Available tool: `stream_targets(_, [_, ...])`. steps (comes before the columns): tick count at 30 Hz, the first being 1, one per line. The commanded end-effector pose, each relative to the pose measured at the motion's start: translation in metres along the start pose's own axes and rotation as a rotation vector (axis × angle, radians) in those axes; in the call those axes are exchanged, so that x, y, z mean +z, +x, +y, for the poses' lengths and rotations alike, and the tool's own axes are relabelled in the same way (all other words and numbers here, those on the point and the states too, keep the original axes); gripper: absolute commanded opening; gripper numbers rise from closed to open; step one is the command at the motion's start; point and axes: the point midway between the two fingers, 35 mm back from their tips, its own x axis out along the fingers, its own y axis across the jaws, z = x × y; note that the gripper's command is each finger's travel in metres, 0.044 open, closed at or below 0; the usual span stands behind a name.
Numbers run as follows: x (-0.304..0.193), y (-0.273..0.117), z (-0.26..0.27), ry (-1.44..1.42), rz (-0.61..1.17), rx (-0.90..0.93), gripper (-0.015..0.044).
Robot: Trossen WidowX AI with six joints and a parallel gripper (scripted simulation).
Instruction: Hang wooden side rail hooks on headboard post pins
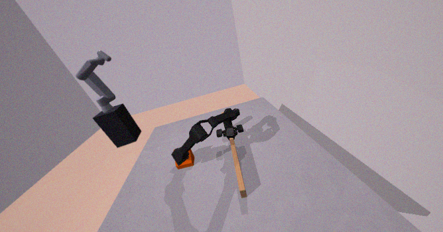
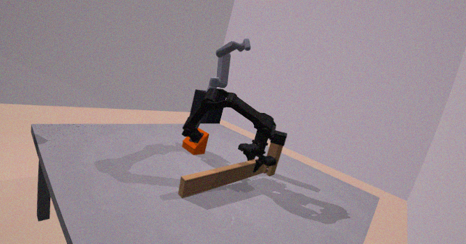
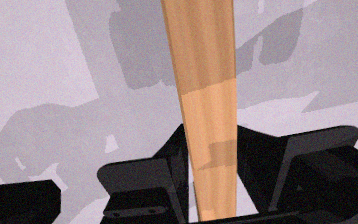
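Wooden rail (image 1: 237, 168) (image 2: 216, 178) (image 3: 207, 120) at the post (image 2: 275, 156); hooking step apparently in hand.
Gripper (image 1: 230, 133) (image 2: 258, 157) (image 3: 199, 124) has its fingers closed on the rail near the post end; the far end points away from the post. Hooks and pins are hidden from me, so seating is unconfirmed. Next move, I judge: settle the hooks onto the pins, then release. Fingers and wrist crowd the joint. Orange block (image 1: 186, 162) (image 2: 201, 147) sits under the arm's base, apart from the rail.
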Motion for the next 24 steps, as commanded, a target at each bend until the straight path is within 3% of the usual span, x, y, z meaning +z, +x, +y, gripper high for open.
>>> stream_targets(1, [-0.0038, -0.0034, -0.0012, 0.001, 0.006, 0.005, 0.0])
stream_targets(24, [-0.0058, -0.0033, -0.0009, 0.001, 0.006, 0.005, 0.0])
